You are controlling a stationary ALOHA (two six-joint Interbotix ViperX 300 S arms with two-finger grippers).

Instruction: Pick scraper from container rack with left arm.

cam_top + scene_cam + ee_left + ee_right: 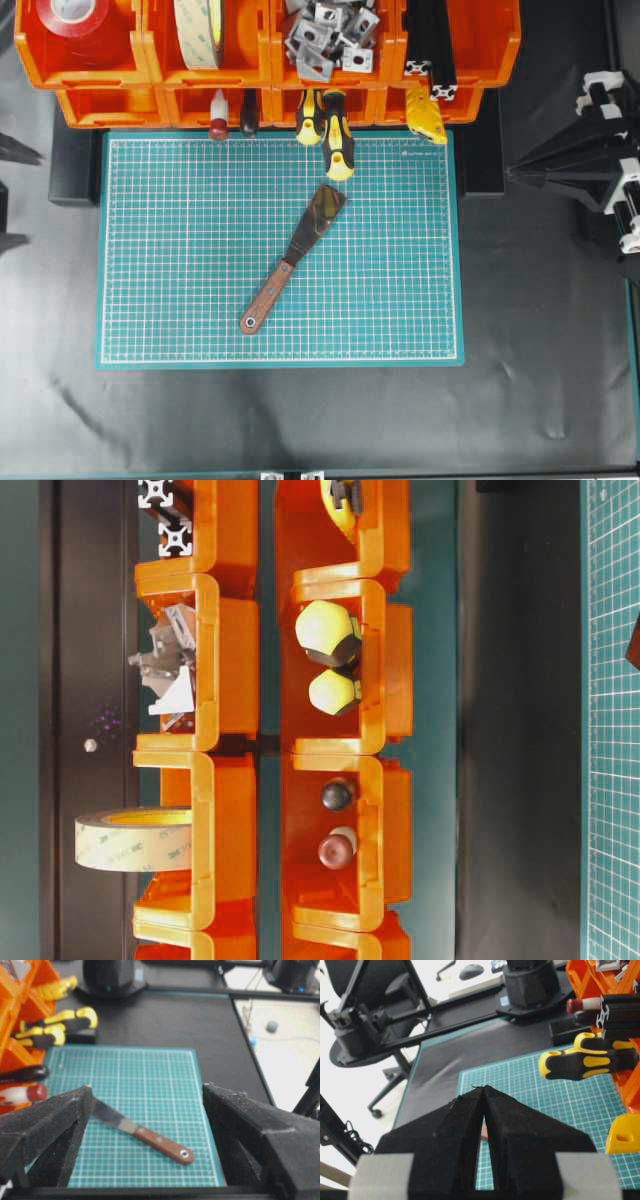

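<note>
scraper lies flat on cutting mat, out of the container rack | left pincer spread, empty | right pincer pressed together | risk: thin blade could skid away under the tips

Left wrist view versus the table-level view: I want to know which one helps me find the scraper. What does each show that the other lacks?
Only the left wrist view shows the scraper lying whole on the green mat, wooden handle toward the camera, framed by the wide-open left gripper and apart from its fingers. Only the table-level view shows the roll of tape and the metal brackets in the back row. Both show the orange rack, the yellow-and-black screwdrivers and a strip of mat.
</note>
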